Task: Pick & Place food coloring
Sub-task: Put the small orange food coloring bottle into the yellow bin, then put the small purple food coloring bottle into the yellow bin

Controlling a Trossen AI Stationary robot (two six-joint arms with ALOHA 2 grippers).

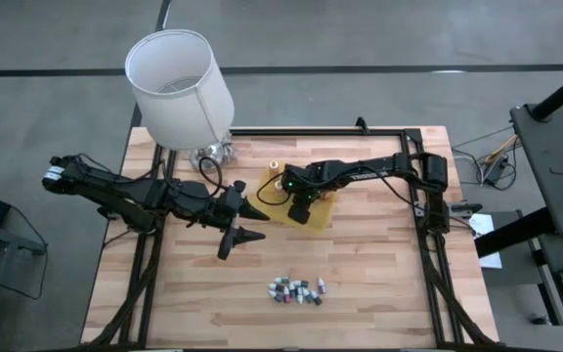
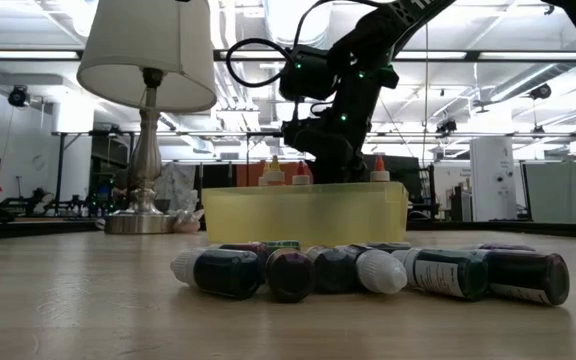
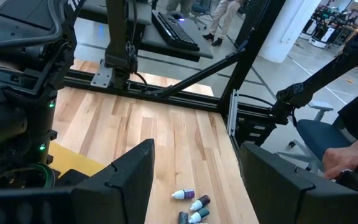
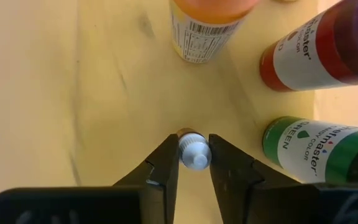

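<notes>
My right gripper [image 1: 301, 209] points down into the yellow tray [image 1: 326, 213] at the table's middle and is shut on a tiny white-capped vial [image 4: 194, 151]. Around it in the tray stand an orange bottle [image 4: 207, 25], a red bottle [image 4: 316, 56] and a green bottle [image 4: 316, 146], all on their bases. A heap of tiny mixed-colour vials [image 1: 296, 289] lies on its sides near the table's front edge. My left gripper [image 1: 250, 223] hovers open left of the tray, above the wood, with nothing between its fingers. My right gripper pinches the vial's white cap [image 4: 195, 159] between its two fingers, one on each side. The fingers come from above, pointing steeply down. The vial stands upright on the tray's floor [image 4: 104, 93].
A white-shaded lamp [image 1: 179, 88] stands at the table's far left corner. A black frame rail [image 1: 340, 131] runs along the far and side edges. In the left wrist view a person's hand [image 3: 347, 163] shows beyond the table's right side. Bare wood lies between tray and vial heap.
</notes>
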